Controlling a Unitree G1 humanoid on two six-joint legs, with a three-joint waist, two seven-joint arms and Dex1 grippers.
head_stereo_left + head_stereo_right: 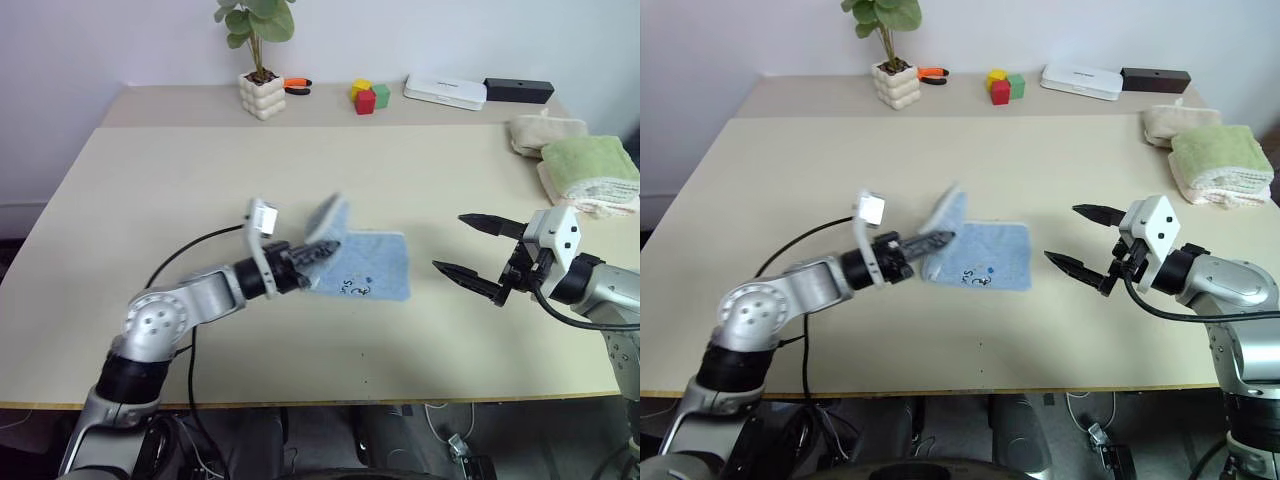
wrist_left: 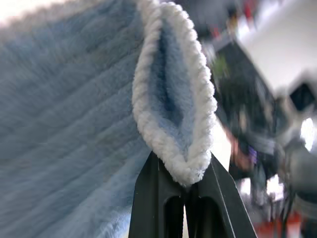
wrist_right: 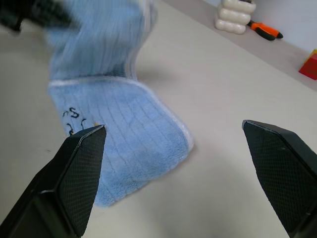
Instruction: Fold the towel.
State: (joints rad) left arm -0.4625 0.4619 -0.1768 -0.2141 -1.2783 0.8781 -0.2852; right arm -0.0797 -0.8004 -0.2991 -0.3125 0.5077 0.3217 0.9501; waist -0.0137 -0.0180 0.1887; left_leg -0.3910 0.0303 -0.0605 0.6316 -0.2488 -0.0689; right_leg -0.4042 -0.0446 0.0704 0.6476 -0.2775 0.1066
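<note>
The left gripper (image 1: 322, 250) is closed on the lifted left edge of the towel (image 1: 375, 268); the rest lies toward the wide-open, empty right gripper (image 1: 466, 247).

1. The towel (image 1: 372, 265) is light blue, fluffy terry cloth with a pale cream edge.
2. Most of it lies flat near the middle of the table, already doubled over.
3. A small dark printed mark sits near the middle of its near edge.
4. Its left end is lifted off the table and stands up, tilted, with the cream-edged corner pinched together.
</note>
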